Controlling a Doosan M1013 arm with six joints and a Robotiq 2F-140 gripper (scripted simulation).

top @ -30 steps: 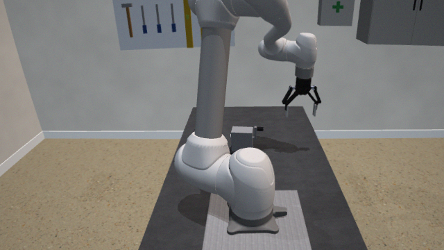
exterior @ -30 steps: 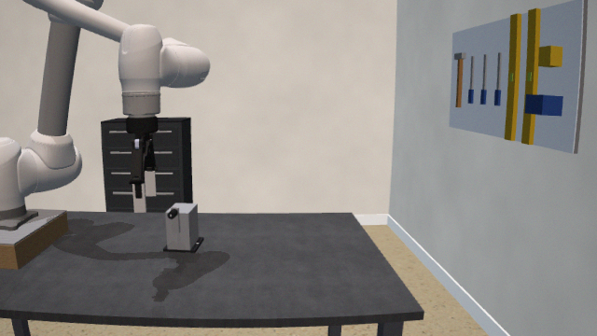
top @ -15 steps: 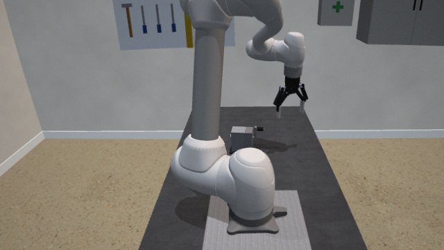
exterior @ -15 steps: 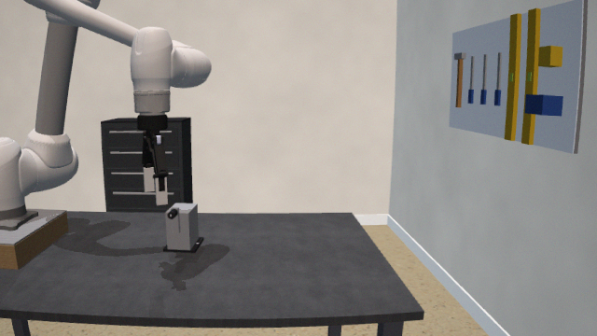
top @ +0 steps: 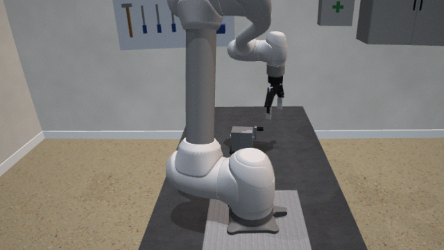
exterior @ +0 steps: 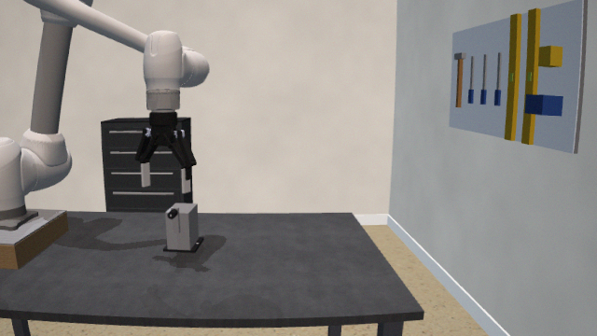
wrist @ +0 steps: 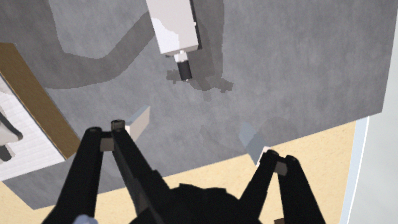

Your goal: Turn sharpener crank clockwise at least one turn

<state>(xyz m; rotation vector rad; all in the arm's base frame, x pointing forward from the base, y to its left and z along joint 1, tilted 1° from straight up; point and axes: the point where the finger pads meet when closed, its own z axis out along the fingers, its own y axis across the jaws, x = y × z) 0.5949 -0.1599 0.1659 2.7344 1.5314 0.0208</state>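
Note:
The grey pencil sharpener (top: 241,139) stands on the dark table; it also shows in the exterior view (exterior: 182,227) and in the wrist view (wrist: 174,24). Its dark crank knob (top: 259,128) sticks out at the top of its circle, seen in the exterior view (exterior: 173,214) and in the wrist view (wrist: 184,70). My gripper (top: 273,109) hangs open and empty above the table, higher than the knob and off to its side. It shows wide open in the exterior view (exterior: 165,179) and in the wrist view (wrist: 195,132).
The arm's base (top: 253,208) sits on a raised mount (exterior: 28,235) at the near end of the table. The table's side edge runs close under the gripper in the wrist view (wrist: 240,160). A black drawer cabinet (exterior: 122,163) stands behind the table.

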